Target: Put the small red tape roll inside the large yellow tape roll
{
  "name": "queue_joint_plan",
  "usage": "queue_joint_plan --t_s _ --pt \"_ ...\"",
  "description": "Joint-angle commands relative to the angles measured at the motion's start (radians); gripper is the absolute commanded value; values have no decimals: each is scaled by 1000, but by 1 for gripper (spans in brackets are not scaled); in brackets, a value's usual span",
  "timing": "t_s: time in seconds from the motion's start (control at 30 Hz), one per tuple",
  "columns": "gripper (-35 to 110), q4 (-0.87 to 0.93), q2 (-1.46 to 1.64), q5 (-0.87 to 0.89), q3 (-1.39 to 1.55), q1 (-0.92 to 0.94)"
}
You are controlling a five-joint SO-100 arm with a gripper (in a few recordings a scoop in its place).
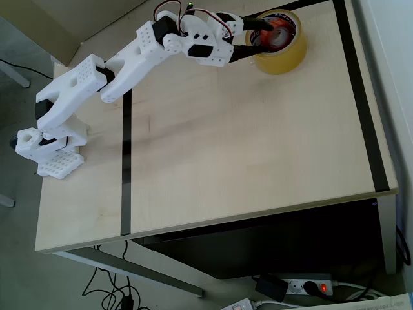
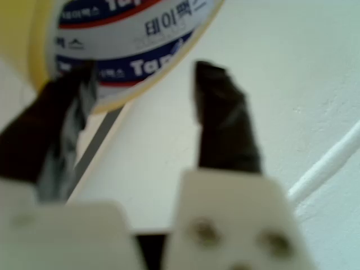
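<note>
The large yellow tape roll (image 1: 288,59) stands on end at the table's far right in the overhead view. The small red tape roll (image 1: 279,32) lies inside its ring. My gripper (image 1: 257,40) is open at the yellow roll's left rim. One black finger (image 1: 259,24) reaches over the rim toward the red roll, and the other reaches over it too. In the wrist view the yellow roll's printed white core (image 2: 124,34) fills the top left. My gripper (image 2: 145,73) has nothing between its black fingers (image 2: 225,124) there, and the roll's edge crosses the gap.
The pale wooden table (image 1: 245,168) carries black tape lines, one on the left (image 1: 126,161) and one on the right (image 1: 361,97). The arm's white base (image 1: 51,145) sits at the left edge. A power strip (image 1: 303,286) lies on the floor below the front edge.
</note>
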Motion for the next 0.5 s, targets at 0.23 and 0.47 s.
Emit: queue_joint_plan --t_s 0.23,0.47 --pt "0 333 267 -2 -64 67" --pt "0 749 403 181 -222 164"
